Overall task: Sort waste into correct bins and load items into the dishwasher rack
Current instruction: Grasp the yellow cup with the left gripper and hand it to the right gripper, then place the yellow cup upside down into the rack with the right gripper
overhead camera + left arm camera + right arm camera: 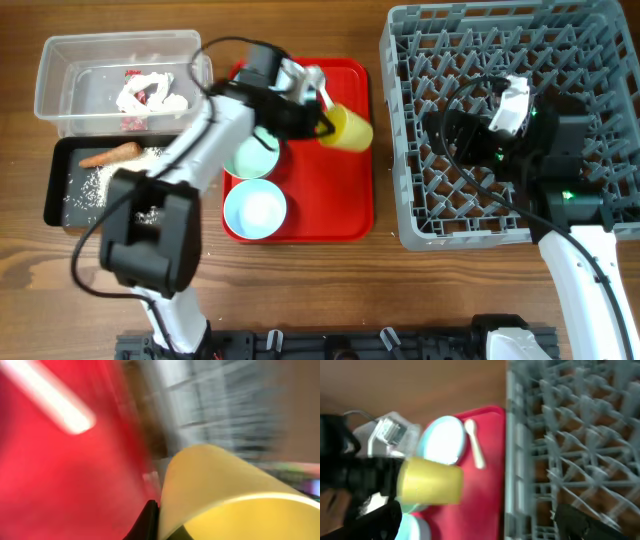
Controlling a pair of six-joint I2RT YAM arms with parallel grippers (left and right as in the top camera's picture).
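Overhead: left arm (200, 130) bent over red tray (350, 190); apparently gripping yellow cup (348, 130).

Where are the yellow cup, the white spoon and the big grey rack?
yellow cup (347, 128), overhead view, on its side wall.
white spoon (476, 447), right wrist view, on its handle.
grey rack (470, 40), overhead view, on bare pegs near its far edge.

Overhead straight down, left wrist tight on yellow cup (225, 495), right wrist farther, all share red tray (345, 190)
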